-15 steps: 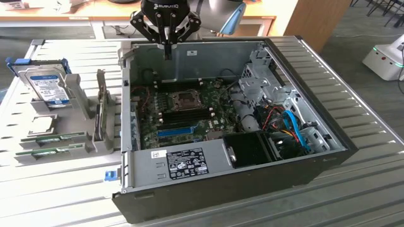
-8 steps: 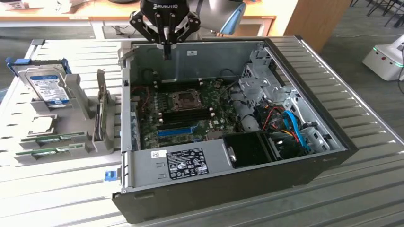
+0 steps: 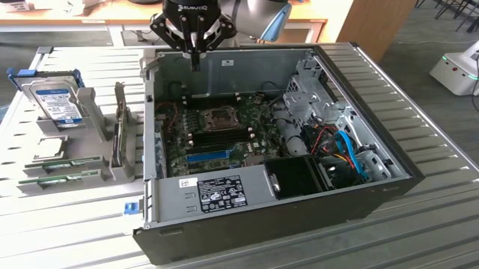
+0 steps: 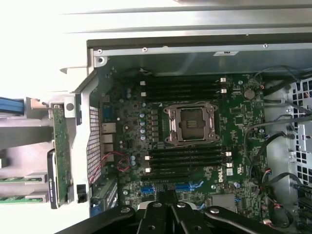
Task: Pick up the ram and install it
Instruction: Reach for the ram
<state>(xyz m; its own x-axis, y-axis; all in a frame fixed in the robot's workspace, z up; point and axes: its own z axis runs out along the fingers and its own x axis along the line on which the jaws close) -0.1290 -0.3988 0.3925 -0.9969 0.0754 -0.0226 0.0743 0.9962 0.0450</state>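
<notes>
Green, thin ram [image 3: 66,163] lies flat in a grey holder [image 3: 90,184], eight o'clock of the black gripper [image 3: 194,64] in the exterior view, well apart; fingers pinched together, empty, over the metal case [image 3: 247,67].

exterior view looks obliquely down into the open computer case [image 3: 247,70]; wrist view hangs closer, straight above its motherboard [image 4: 234,126], shared by both.

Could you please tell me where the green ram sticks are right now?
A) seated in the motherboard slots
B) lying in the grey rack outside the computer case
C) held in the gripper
B: the ram sticks lie in the grey rack outside the computer case.
</notes>
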